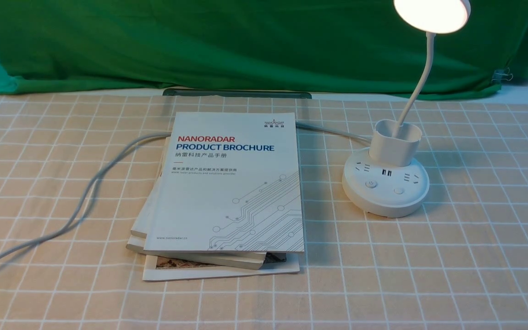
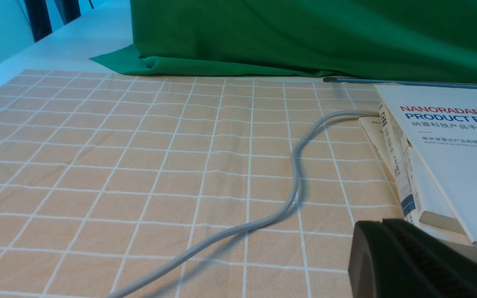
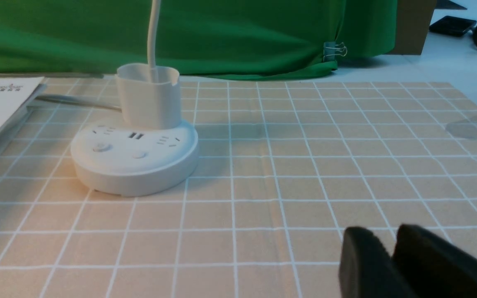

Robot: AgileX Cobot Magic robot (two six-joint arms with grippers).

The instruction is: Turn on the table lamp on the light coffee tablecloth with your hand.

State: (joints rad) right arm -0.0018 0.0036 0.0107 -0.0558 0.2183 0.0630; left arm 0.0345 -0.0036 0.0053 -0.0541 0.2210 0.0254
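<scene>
Front view: one lit table lamp (image 1: pixel 399 195), task apparently complete

The lamp stands upright toward the right on the one light coffee tablecloth (image 1: pixel 484 256), its single disc head glowing. Its one round base carries two buttons (image 1: pixel 371 184), and one cup-shaped holder surrounds the foot of its neck. Neither arm shows from the front. In the wrist views, the left gripper (image 2: pixel 381 225) has its fingers pressed together, grasping nothing; the right gripper (image 3: pixel 387 238) has two fingertips slightly parted, with nothing between them. I judge the switching-on step finished, so the next move calls only for keeping both arms away from the buttons; another press could turn the light off. One stack of books (image 1: pixel 227 197) lies left of the lamp, with one grey cable (image 1: pixel 92 183) running beneath it.
</scene>
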